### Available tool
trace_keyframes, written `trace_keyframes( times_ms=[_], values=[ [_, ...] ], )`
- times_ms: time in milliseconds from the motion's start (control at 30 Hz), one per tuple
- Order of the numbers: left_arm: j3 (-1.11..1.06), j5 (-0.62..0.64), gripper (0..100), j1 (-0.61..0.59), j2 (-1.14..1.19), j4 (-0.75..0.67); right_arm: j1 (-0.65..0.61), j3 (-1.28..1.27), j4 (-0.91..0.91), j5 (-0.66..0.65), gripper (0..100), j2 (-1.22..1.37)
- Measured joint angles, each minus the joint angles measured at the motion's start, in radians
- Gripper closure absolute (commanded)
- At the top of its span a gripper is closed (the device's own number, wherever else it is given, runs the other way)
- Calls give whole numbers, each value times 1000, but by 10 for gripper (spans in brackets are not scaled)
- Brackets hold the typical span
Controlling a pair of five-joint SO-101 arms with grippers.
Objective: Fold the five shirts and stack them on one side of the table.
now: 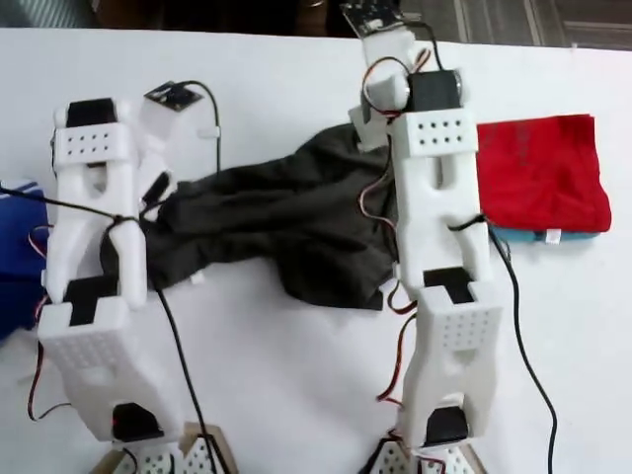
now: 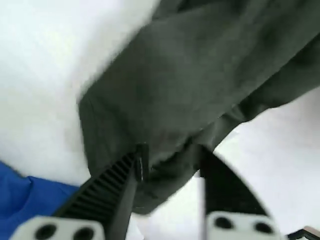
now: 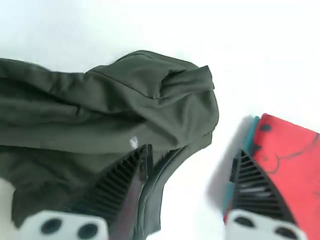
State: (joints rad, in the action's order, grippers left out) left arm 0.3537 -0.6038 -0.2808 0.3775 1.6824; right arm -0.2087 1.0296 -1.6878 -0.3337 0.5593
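A crumpled dark grey shirt (image 1: 286, 222) lies spread across the middle of the white table (image 1: 296, 395). My left gripper (image 2: 172, 157) is open at the shirt's left end (image 2: 190, 85), with a fold of its hem between the two fingers. In the high view that gripper (image 1: 158, 195) sits low over the cloth. My right gripper (image 3: 194, 152) hangs open above the shirt's far right corner (image 3: 150, 100), one finger over the dark cloth and the other beside the red shirt (image 3: 295, 160). The folded red shirt (image 1: 541, 170) rests on a folded teal one (image 1: 533, 236) at the right.
A blue shirt (image 1: 15, 252) lies at the table's left edge, also seen as blue shirt (image 2: 25, 197) by the left fingers. Both arms' cables trail over the table front. Bare table runs along the front and far left.
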Motion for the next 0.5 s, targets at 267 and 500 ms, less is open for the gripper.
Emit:
trace_keyframes(
  times_ms=[267,500],
  values=[
    [172,-5,714,-92,-6,83,0,-58,-58,0,745,-110],
    [-103,-137,714,-158,-245,84,0,-371,-58,0,744,-397]
  ],
)
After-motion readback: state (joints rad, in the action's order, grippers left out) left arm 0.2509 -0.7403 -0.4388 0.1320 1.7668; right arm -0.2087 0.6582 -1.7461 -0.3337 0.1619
